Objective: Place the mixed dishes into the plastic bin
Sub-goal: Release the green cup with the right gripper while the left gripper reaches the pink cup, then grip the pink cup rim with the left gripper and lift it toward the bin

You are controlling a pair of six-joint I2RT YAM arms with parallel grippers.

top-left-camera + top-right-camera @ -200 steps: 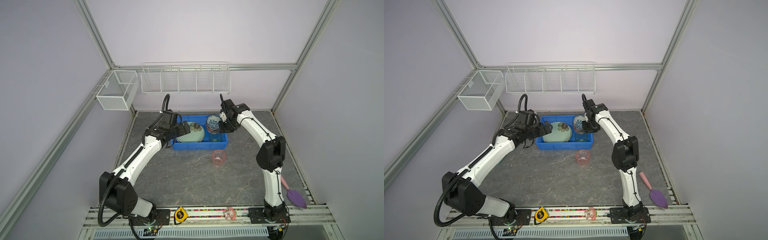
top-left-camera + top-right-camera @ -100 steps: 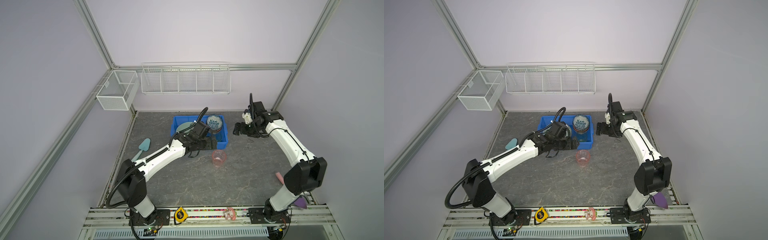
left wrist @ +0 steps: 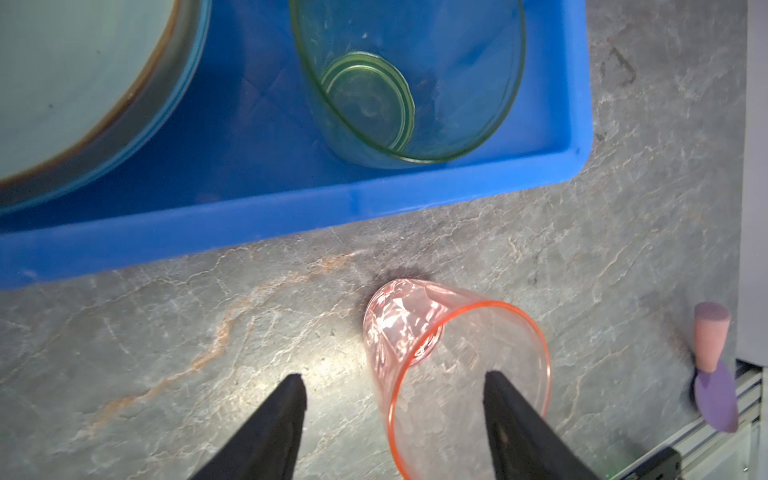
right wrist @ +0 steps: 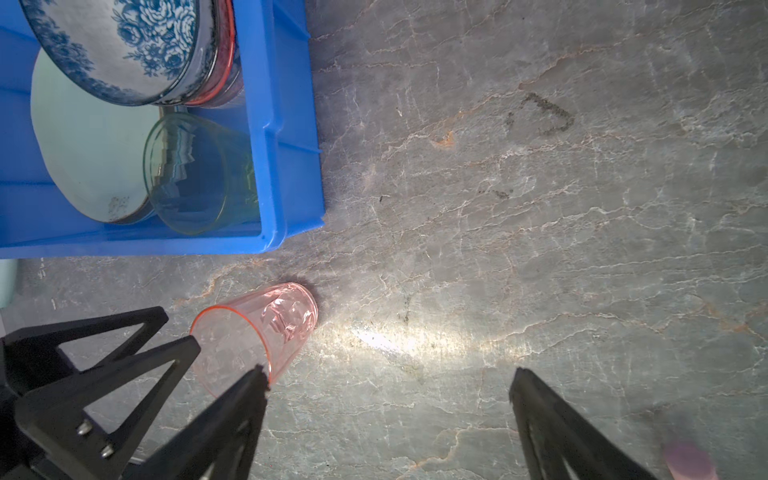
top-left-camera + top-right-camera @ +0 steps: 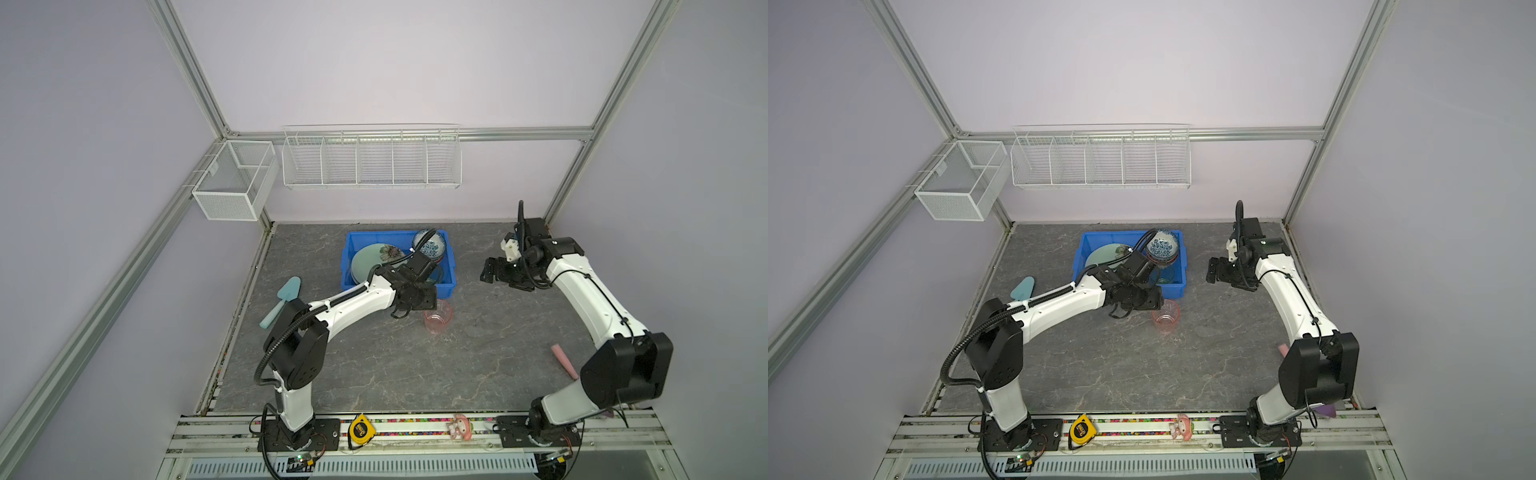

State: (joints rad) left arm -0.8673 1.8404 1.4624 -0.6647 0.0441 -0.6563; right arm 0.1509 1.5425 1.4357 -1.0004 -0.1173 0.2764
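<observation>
The blue plastic bin stands at the back middle of the table. It holds a pale green plate, a blue floral bowl stacked on a red-rimmed bowl, and a green cup. A pink cup stands on the table just in front of the bin. My left gripper is open at the cup's rim, one finger over its mouth and the other outside. To the right of the bin, my right gripper hangs open over bare table.
A teal scoop lies left of the bin. A purple scoop with a pink handle lies by the right arm's base. White wire baskets hang on the back wall. On the front rail sit a tape measure and a pink figure.
My left arm swung from the bin's left side across to the pink cup, and its jaws have narrowed. My right gripper opened and drew back out of the bin to the right.
</observation>
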